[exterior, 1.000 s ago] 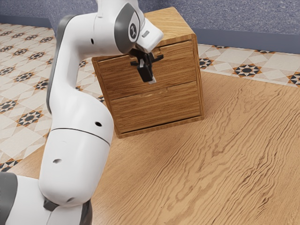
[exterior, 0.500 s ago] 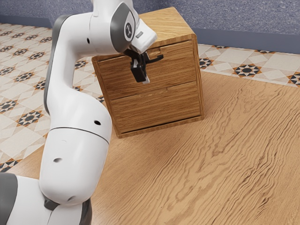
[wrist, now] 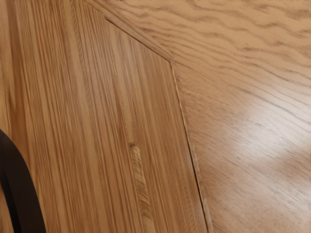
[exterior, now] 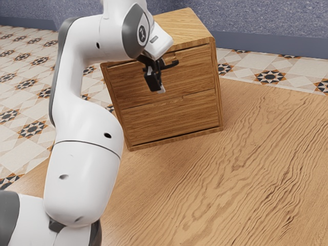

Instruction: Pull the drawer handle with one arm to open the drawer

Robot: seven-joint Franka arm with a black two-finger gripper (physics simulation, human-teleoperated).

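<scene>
A wooden cabinet (exterior: pixel 192 28) with two drawers stands on the wooden floor. My black gripper (exterior: pixel 154 82) hangs pointing down, right in front of the upper drawer (exterior: pixel 197 72), toward that drawer's end at the exterior view's left. Below it, the lower drawer (exterior: pixel 174 117) carries a thin wooden ridge handle (exterior: pixel 192 94) along its top edge. Both drawer fronts look flush with the cabinet. In the wrist view a drawer front (wrist: pixel 87 111) is seen from close up, with a raised wooden ridge (wrist: pixel 138 179) on it, and a dark curved shape (wrist: pixel 14 194) sits at the edge.
Wooden floor (exterior: pixel 246 169) stretches in front of the cabinet and to the exterior view's right. Patterned tiles (exterior: pixel 20 97) lie to the left and behind, and a dark wall (exterior: pixel 266 20) runs along the back. My own white arm (exterior: pixel 84 133) stands beside the cabinet.
My gripper has shifted a little toward the exterior view's left along the upper drawer's front. The drawers have not visibly moved.
</scene>
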